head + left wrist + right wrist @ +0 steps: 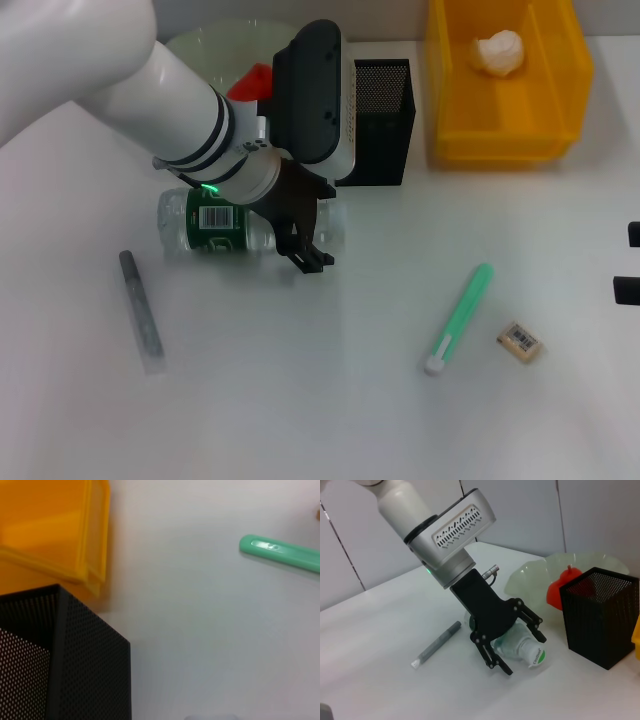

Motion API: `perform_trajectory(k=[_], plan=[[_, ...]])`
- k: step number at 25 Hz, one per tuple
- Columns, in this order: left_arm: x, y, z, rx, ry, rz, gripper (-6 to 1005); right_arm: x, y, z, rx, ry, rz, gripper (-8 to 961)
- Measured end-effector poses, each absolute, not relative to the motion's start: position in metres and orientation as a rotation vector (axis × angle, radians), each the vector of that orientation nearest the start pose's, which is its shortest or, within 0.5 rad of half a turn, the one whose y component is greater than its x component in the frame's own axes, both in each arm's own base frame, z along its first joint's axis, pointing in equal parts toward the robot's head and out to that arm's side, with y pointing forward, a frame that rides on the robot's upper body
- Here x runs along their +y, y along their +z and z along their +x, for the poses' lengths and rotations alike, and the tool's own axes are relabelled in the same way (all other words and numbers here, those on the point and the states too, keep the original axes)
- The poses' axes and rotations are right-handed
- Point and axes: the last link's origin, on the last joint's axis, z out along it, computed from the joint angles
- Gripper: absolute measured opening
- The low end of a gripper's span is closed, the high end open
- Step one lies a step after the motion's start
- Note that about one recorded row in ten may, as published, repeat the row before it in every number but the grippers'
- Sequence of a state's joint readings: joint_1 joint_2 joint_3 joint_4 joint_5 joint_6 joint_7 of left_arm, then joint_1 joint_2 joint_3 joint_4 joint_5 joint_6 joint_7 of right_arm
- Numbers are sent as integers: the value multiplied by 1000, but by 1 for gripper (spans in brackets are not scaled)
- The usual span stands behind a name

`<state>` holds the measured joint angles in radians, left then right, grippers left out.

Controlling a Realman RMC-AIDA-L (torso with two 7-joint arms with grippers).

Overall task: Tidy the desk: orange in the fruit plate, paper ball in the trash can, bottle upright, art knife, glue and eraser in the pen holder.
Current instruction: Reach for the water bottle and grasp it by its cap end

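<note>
Left hand (312, 247): fingers spread open, straddling the cap end of the bottle (215, 222) but closed on nothing.
Right hand: only dark tips at the counter's right edge in the head view; I cannot tell how it stands.
Bottle: lying on its side on the counter (330, 400), just in front of the fruit plate (195, 45) and pen holder (384, 120).
Done already: orange (566, 586) in the plate, paper ball (499, 52) in the trash can (505, 80).
Waiting: eraser (521, 341), the green stick (458, 317), the grey stick (141, 311).
Risk, slip: a round, clear bottle gripped near its cap may roll or squirt out as the fingers close.
Risk, collision: swinging it upright so near the pen holder could knock the holder or tip the bottle again.
</note>
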<state>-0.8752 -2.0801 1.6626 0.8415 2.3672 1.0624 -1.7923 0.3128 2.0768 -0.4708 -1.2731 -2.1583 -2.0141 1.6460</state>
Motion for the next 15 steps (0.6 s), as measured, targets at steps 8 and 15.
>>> perform_trajectory(k=[8, 15], plan=[[395, -98, -143, 323, 555, -2873, 849, 253, 113, 286, 707, 453, -2707, 768], [395, -104, -143, 340, 599, -2870, 663, 253, 109, 287, 725, 473, -2713, 766]])
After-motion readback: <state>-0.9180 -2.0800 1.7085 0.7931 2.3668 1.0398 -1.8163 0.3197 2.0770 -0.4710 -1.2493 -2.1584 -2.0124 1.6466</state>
